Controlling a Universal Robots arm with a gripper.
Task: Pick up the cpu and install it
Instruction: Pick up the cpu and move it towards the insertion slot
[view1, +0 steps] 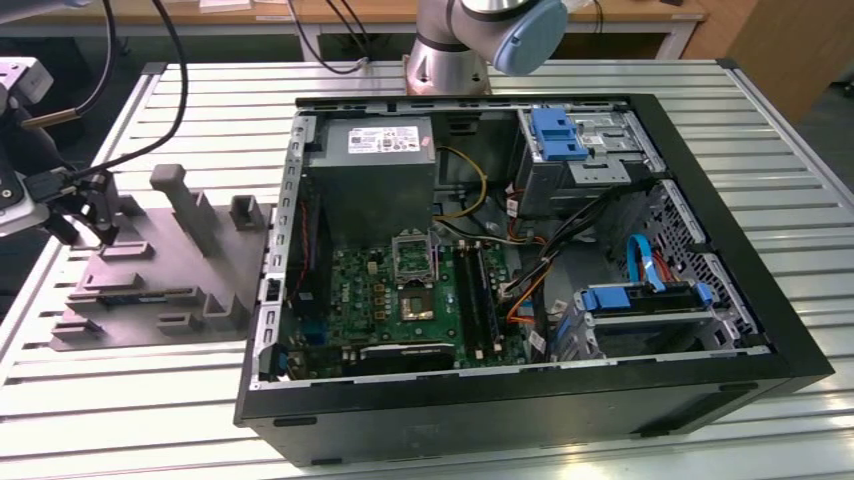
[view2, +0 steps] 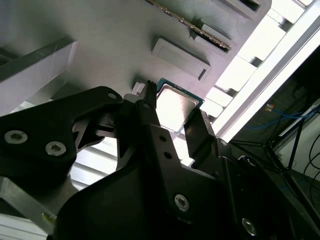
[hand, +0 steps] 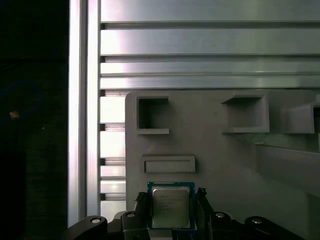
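- Where the room shows past the table, there is brown wooden furniture (view1: 267, 12) and some black cables (view1: 167, 60) hanging down.
- One big silver table (view1: 747, 140) made of long metal slats holds everything.
- One black computer case (view1: 534, 410) lies open on the table. Inside it I count one green board (view1: 387, 300), one grey power box (view1: 380, 150) and two blue plastic holders (view1: 558, 135).
- One robot arm (view1: 461, 40) stands on the table behind the case.
- One grey holder tray (view1: 174, 300) lies on the table, just beside the case on the exterior view's left. It has raised blocks. In the first wrist view, two square pockets (hand: 152, 116) and one long shallow pocket (hand: 169, 164) show near the chip.
- One metal-framed socket (view1: 414, 258) sits on the green board, with its frame open next to it.
- One gripper (view2: 173, 102) is down at the tray, at the exterior view's far left, well apart from the case. It sits around the cpu, with one black side on each side of the chip. It is pinching the chip.
- One cpu (hand: 171, 207), small, square and shiny, is at the tray's edge, close to the bare table slats. It is well apart from the socket.
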